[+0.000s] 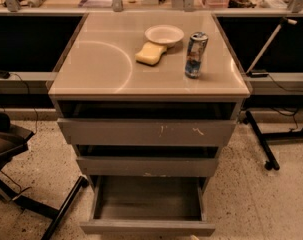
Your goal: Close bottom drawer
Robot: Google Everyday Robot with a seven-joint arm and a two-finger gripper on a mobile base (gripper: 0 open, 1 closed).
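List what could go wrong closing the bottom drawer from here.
The gripper is out of view, so its approach can't be checked. The bottom drawer is far out, with the middle drawer ajar just above; a high push might shut the wrong one. A hard shove might topple the upright can.

The bottom drawer stands pulled far out; the jaws are out of view.
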